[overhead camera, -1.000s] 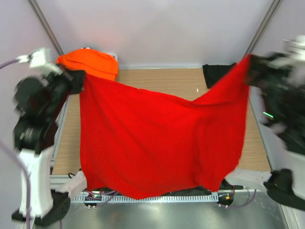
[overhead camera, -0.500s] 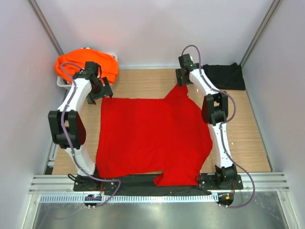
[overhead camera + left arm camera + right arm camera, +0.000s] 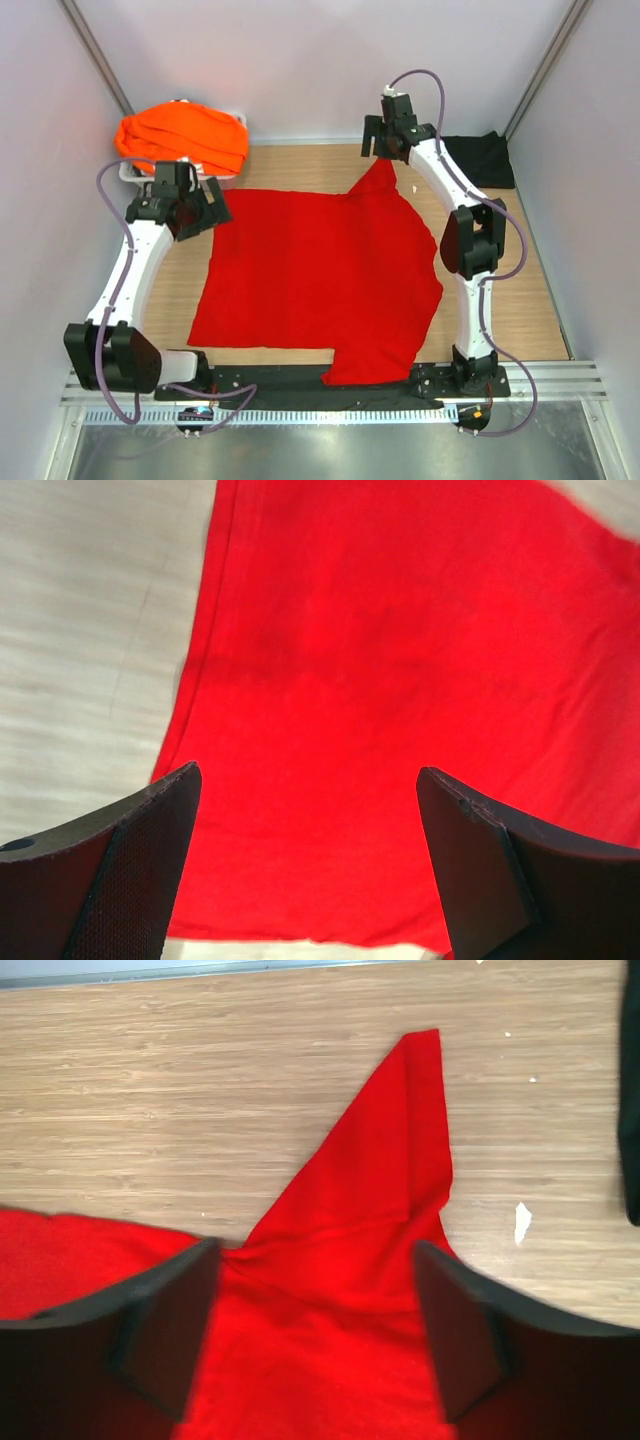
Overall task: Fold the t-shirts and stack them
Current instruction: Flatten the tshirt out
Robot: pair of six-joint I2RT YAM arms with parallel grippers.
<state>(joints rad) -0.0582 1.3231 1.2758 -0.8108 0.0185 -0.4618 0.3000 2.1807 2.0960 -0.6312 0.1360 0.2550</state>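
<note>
— So, where is the red t-shirt (image 3: 320, 270) placed, and how are the tools set?

— It is spread flat on the wooden table (image 3: 290, 165), between the two arms. Both tools are seen at its far edge. The left tool (image 3: 200, 212) is held well above the far left corner, jaws wide apart, with nothing gripped. Red cloth is seen between its fingers in the wrist view. The right tool (image 3: 388, 150) is held above the far sleeve (image 3: 385, 185), equally wide, with nothing in it.

— Which way is the shirt's length laid?

— The hem is judged to lie on the left and the two sleeves on the right, so the long axis is laid across the table, left to right. One sleeve is pointed toward the far side, under the right tool. The near sleeve (image 3: 365, 365) reaches the near edge of the table. From each tool, the bulk of the cloth is found toward the near side.

— Which arm is nearer to what?

— The hem corner is nearer the left arm, the far sleeve nearer the right.

— And the surroundings?

— Smooth pale wood is shown. Orange t-shirts (image 3: 185, 135) are heaped at the far left corner, and a black t-shirt (image 3: 480, 160) is laid at the far right, both apart from the red one. The table is enclosed by plain pale walls (image 3: 330, 70) on three sides.
</note>
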